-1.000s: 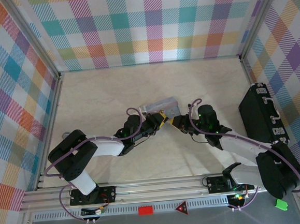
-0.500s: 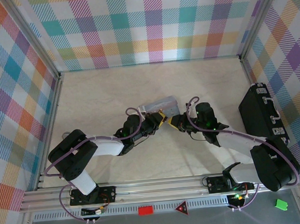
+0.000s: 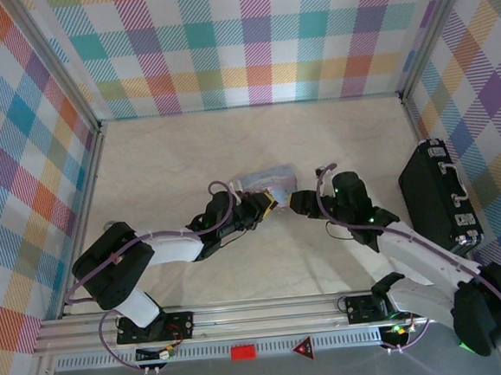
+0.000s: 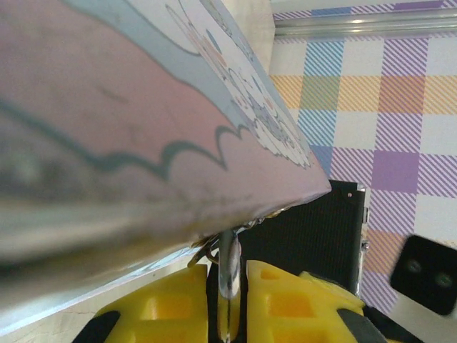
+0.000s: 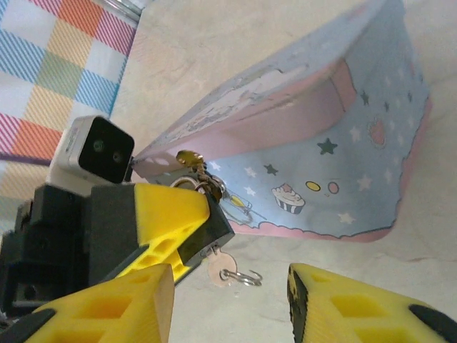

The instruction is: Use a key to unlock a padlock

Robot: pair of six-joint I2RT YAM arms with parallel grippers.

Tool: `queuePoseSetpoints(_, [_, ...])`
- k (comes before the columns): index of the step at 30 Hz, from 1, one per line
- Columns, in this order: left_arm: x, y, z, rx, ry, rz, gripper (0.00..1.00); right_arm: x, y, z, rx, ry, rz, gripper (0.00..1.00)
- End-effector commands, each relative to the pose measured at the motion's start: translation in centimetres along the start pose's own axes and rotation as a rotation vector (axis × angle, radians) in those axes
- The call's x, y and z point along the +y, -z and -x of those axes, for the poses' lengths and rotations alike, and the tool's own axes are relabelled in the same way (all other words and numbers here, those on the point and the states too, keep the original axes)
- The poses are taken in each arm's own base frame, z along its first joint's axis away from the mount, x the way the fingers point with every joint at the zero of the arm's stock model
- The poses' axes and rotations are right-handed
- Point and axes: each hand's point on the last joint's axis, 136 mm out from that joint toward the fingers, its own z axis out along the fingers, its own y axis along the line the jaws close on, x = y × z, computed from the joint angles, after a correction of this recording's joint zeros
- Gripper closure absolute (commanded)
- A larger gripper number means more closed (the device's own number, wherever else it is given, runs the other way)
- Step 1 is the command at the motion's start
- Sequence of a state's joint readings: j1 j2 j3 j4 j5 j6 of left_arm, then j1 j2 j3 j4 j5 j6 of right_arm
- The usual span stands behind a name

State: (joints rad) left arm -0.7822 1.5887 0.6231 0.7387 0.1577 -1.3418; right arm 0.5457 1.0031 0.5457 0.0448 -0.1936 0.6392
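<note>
Looks like we're at the key-turning step. The left gripper (image 3: 267, 205) is clenched on a thin bit of silvery metal at the corner of the tin (image 5: 343, 164). I reckon that's the padlock (image 4: 228, 271), though it's mostly buried between the yellow fingers, so I can't swear to it. It sits right at the tin's corner, by a small ring, with the tin tipped up off the table.

The key (image 5: 218, 272) seems to be in already. Its round head, with a little wire loop on it, pokes out just below the left fingers. The right gripper (image 5: 228, 286) has its fingers spread wide with nothing in them, one on each side of that key head but not touching it.

My guess for the next move: close on the key head squarely and twist while the left side holds firm. The head is small and flat, so a sloppy pinch could slip off.

Writing: nothing readable. The tin only has cartoon print (cupcake, stars), and there's no brand I can make out on the black case (image 3: 438, 194)
</note>
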Motion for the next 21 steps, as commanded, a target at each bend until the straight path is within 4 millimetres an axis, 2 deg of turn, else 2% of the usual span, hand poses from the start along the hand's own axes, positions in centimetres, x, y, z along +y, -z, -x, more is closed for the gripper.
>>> queuePoseSetpoints(1, [0.5, 0.7, 0.7, -0.011, 0.014, 0.031, 1.00, -0.3, 0.8, -0.2, -0.053, 0.283, -0.091, 0.54])
queuePoseSetpoints(5, [0.0, 0.7, 0.8, -0.003, 0.005, 0.022, 1.00, 1.9, 0.9, -1.2, -0.120, 0.489, -0.018, 0.57])
queuePoseSetpoints(8, [-0.9, 0.7, 0.6, 0.013, -0.003, 0.002, 1.00, 2.6, 0.6, -2.5, -0.150, 0.579, 0.042, 0.58])
queuePoseSetpoints(21, [-2.0, 1.0, 0.1, 0.048, -0.037, 0.000, 1.00, 2.1, -1.2, -4.9, -0.157, 0.779, 0.037, 0.61])
